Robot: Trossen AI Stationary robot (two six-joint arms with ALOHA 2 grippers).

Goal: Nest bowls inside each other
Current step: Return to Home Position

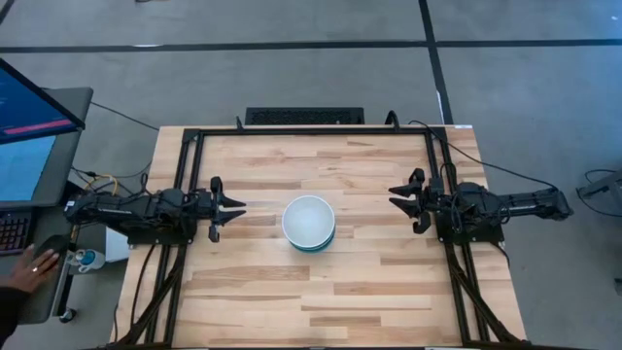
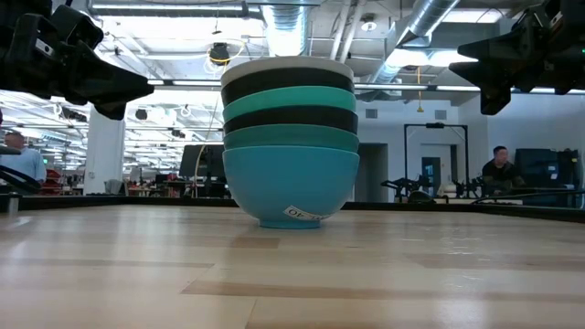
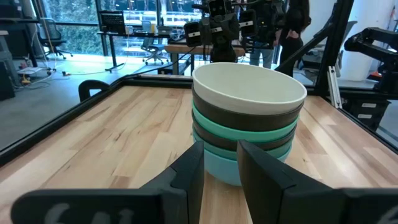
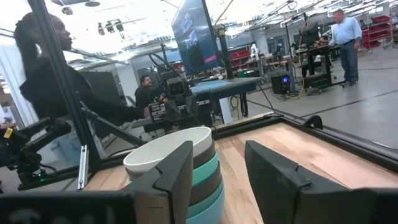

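Observation:
All the bowls stand as one nested stack [image 1: 309, 223] in the middle of the table, resting on the bottom blue bowl's foot [image 2: 291, 219]. From the top down I see white [image 2: 288, 62], black, cyan, black, teal-green and blue [image 2: 291, 178]. My left gripper [image 1: 239, 206] is open and hangs above the table to the left of the stack, pointing at it [image 3: 221, 168]. My right gripper [image 1: 397, 194] is open and hangs to the right of the stack, also facing it [image 4: 219, 168]. In the low view the left gripper [image 2: 137, 90] and the right gripper [image 2: 464, 71] both sit high, level with the stack's top.
A black frame rail [image 1: 185, 185] runs along the table's left, far and right sides. A keyboard [image 1: 303, 116] lies beyond the far edge. A person's hand [image 1: 34, 262] rests on a side desk at the left, beside a monitor [image 1: 29, 107]. Bare wood surrounds the stack.

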